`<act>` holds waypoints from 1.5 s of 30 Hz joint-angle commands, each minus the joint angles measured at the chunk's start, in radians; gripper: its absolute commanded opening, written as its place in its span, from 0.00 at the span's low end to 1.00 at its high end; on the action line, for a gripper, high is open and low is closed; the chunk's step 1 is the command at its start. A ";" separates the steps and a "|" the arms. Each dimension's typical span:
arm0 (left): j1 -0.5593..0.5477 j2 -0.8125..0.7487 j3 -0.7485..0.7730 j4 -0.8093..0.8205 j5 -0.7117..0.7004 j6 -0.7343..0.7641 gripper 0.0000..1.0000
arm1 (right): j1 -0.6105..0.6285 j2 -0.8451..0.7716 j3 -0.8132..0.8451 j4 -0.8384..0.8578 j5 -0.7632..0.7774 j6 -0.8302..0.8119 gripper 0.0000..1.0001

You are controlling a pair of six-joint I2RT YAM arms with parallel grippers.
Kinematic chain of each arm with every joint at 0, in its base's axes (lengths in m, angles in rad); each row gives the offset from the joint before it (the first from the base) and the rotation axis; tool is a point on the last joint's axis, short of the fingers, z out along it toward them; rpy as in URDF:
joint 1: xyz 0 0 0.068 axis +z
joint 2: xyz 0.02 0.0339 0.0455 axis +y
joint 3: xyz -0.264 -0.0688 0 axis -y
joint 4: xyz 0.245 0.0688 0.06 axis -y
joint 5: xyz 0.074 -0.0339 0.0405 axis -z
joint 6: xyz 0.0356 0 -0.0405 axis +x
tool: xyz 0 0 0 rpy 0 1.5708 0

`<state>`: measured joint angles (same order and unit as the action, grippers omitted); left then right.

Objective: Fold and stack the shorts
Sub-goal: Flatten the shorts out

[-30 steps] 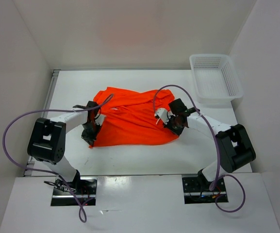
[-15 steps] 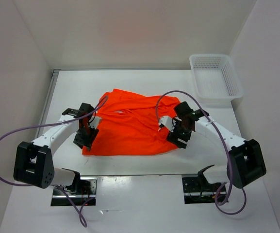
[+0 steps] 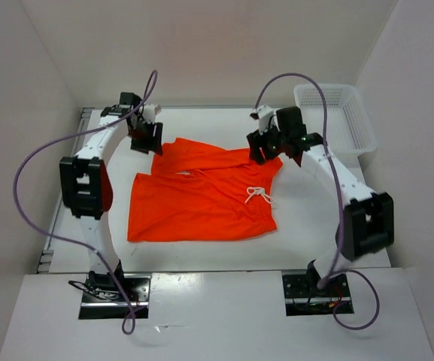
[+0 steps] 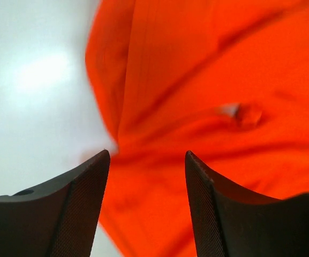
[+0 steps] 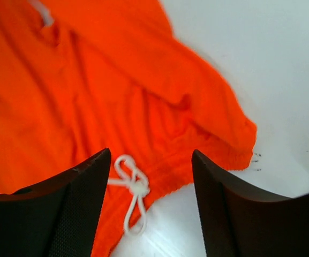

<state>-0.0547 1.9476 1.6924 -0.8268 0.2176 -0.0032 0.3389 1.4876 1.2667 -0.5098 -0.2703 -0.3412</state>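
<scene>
The orange shorts [image 3: 198, 203] lie flat in the middle of the table, with a second layer sticking out along the far edge. Their white drawstring [image 3: 258, 195] rests on the right side by the waistband. My left gripper [image 3: 149, 140] hovers over the far left corner, open, with orange fabric [image 4: 208, 80] and bare white table below its fingers [image 4: 84, 203]. My right gripper [image 3: 265, 147] hangs over the far right corner, open and holding nothing. In the right wrist view, the drawstring [image 5: 134, 188] and gathered waistband [image 5: 218, 144] show beneath the gripper [image 5: 150, 155].
A white mesh basket [image 3: 334, 119] stands at the back right corner of the table. White walls close in the table [image 3: 314, 233] on the left, back and right. Purple cables arc above both arms.
Both grippers opened and let go of the shorts at their sides, then swung away to the far edge. The shorts dropped and now lie flatter and wider.
</scene>
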 commanded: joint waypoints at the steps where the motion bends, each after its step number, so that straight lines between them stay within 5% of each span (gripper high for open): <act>1: -0.013 0.161 0.222 0.043 0.158 0.003 0.66 | -0.133 0.158 0.089 0.169 -0.085 0.247 0.66; 7: -0.034 0.427 0.498 0.112 0.147 0.003 0.70 | -0.207 0.354 0.172 0.179 0.028 0.260 0.67; 15: -0.043 0.525 0.512 0.130 0.115 0.003 0.71 | -0.218 0.390 0.122 0.157 0.042 0.246 0.77; 20: -0.062 0.573 0.527 0.130 0.100 0.003 0.71 | -0.218 0.413 0.073 0.166 0.069 0.246 0.75; 23: -0.071 0.561 0.458 0.130 0.100 0.003 0.55 | -0.218 0.434 0.062 0.191 0.132 0.246 0.65; 26: -0.071 0.533 0.403 0.140 0.111 0.003 0.18 | -0.207 0.444 0.071 0.203 0.128 0.223 0.47; 29: -0.048 0.461 0.345 0.140 0.105 0.003 0.00 | -0.180 0.435 0.071 0.177 0.082 0.134 0.23; 31: -0.036 0.368 0.250 0.140 0.079 0.003 0.00 | -0.150 0.402 0.071 0.137 0.063 0.015 0.08; 35: -0.013 0.182 0.023 0.140 0.010 0.003 0.02 | -0.071 0.323 0.010 0.050 -0.021 -0.146 0.02; 37: -0.013 0.082 -0.064 0.140 -0.003 0.003 0.18 | -0.025 0.283 -0.052 0.050 -0.030 -0.176 0.06; 39: -0.022 0.030 -0.143 0.140 -0.003 0.003 0.53 | -0.012 0.272 -0.079 0.050 -0.030 -0.176 0.09; 45: -0.013 0.126 -0.021 0.167 0.029 0.003 0.63 | -0.003 0.292 -0.056 0.062 -0.030 -0.197 0.08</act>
<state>-0.0681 2.0312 1.6020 -0.6975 0.2264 -0.0036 0.3439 1.8000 1.1927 -0.4412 -0.2897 -0.4942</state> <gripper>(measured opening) 0.623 0.111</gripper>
